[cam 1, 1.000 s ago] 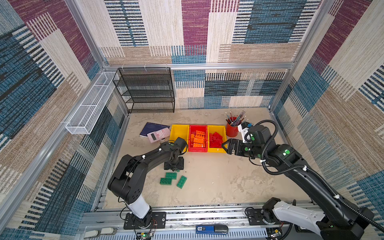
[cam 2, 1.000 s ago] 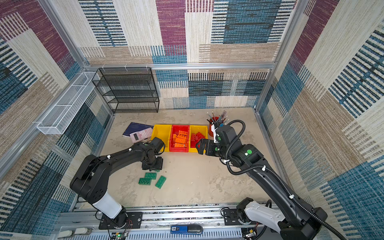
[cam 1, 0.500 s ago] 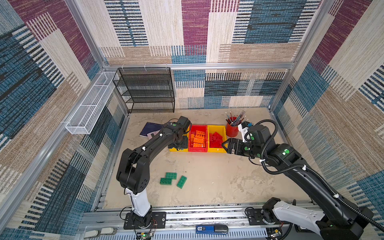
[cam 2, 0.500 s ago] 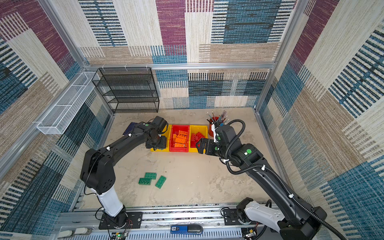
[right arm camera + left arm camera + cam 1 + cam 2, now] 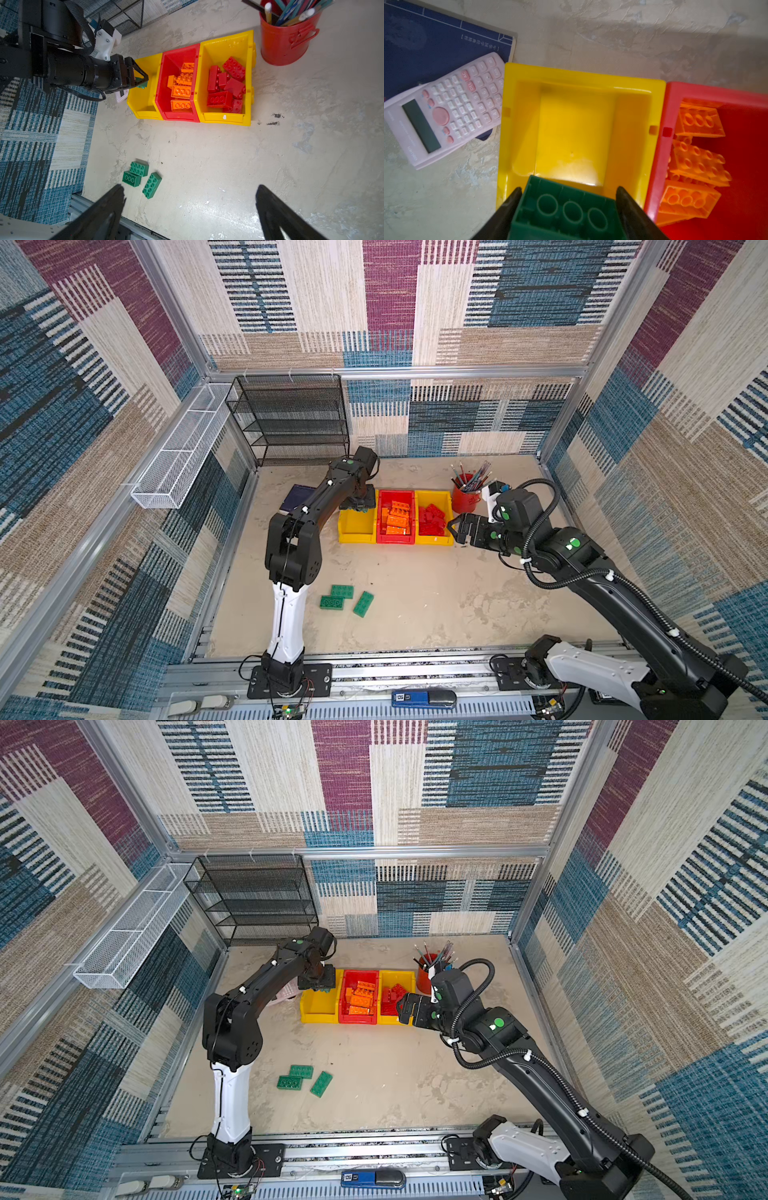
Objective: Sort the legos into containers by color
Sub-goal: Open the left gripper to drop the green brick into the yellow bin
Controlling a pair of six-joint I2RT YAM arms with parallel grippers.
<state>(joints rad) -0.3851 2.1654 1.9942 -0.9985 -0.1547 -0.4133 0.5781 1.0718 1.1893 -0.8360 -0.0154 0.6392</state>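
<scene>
Our left jaws are clamped on a green brick [image 5: 564, 212], hollow underside facing the wrist camera. They hold it above one end of the left bin [image 5: 583, 76], which is yellow and empty. Touching that bin's side stands the red bin [image 5: 662, 166], filled with orange bricks [image 5: 699, 162]. Past it, the right bin [image 5: 226, 38], also yellow, holds the red bricks [image 5: 218, 99]. A pink calculator [image 5: 446, 112] lies on a blue notebook [image 5: 425, 41] just beside the left bin.

Our right jaws gape wide and hold nothing. In both top views they appear close to the right bin's near corner, but they hang high above the counter.

Three more green bricks [image 5: 138, 168] lie together on the counter [image 5: 228, 155], well apart from the bins, on the left arm's side.

We judge that orange and red are sorted and that green is just starting, with this first brick at the point of release. The next move calls for spreading the left jaws while the brick is well inside the rim, perhaps a little lower so it does not bounce out. After that we go back for the three on the counter.
</scene>
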